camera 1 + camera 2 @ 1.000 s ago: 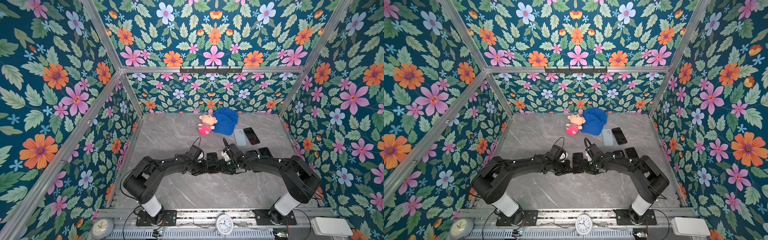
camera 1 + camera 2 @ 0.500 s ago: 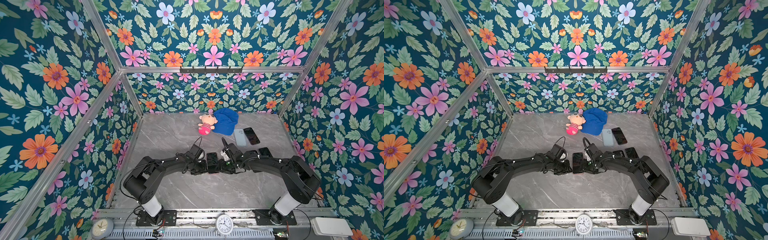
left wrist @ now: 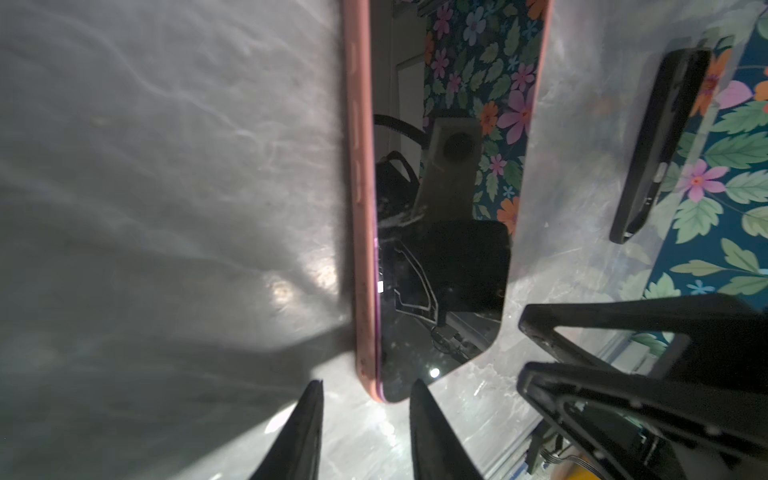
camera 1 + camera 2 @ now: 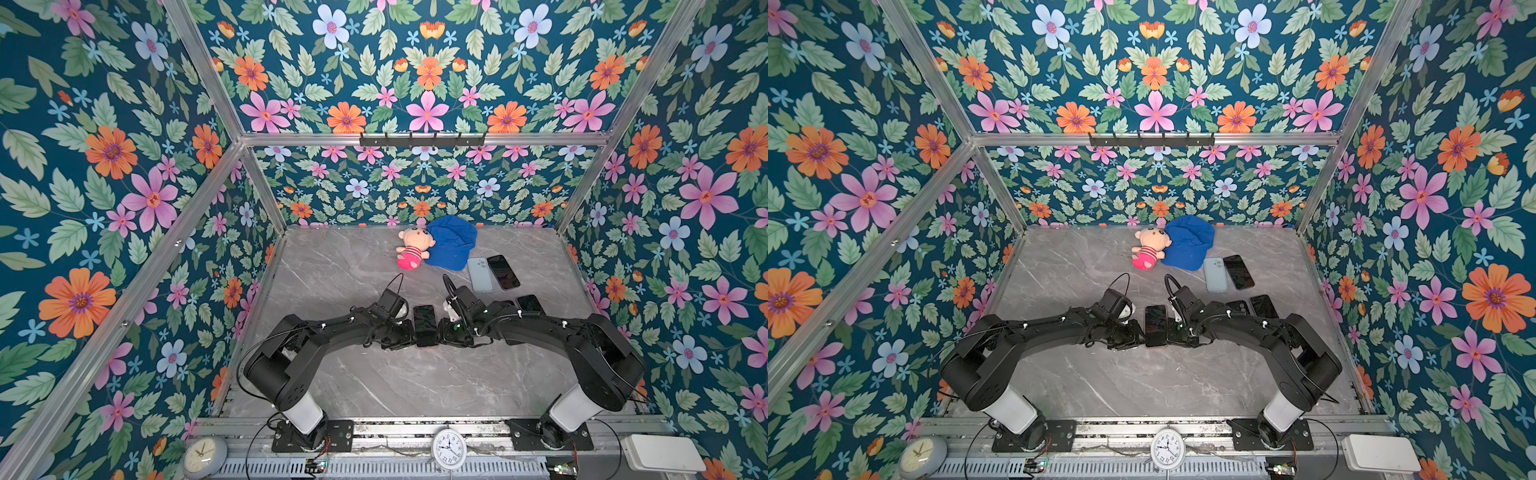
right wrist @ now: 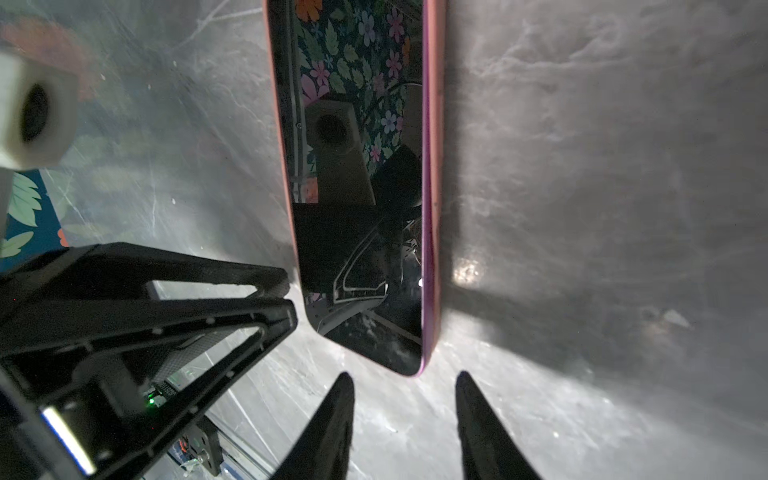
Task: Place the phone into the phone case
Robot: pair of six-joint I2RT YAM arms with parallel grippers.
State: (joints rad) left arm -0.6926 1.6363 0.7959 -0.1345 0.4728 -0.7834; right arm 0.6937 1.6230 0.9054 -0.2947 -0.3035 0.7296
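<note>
The phone [image 4: 424,326] lies screen-up at the same spot on the grey counter [image 4: 374,382] as a second ago, near the middle in both top views and lengthwise between the two arms. It sits in the pink phone case [image 3: 360,208], with a thin purple edge showing between the glass and the pink rim in both wrist views. From above, hardly anything has shifted since the earlier frames. The left tool [image 4: 405,336] and the right tool [image 4: 444,334] flank the near end of the phone from either side, as they did before. In the left wrist view the left tool [image 3: 366,384] has its fingers spread and pinches nothing, and a corner of the cased phone lies just ahead of the gap. The right wrist view shows the same: the right tool [image 5: 404,376] is spread and empty, just short of the other near corner. Farther back, in unchanged places, a plush doll [image 4: 411,247] leans against a blue cap [image 4: 451,245]. Beside the cap lie a pale blue handset [image 4: 480,274] and a dark handset [image 4: 503,272].
</note>
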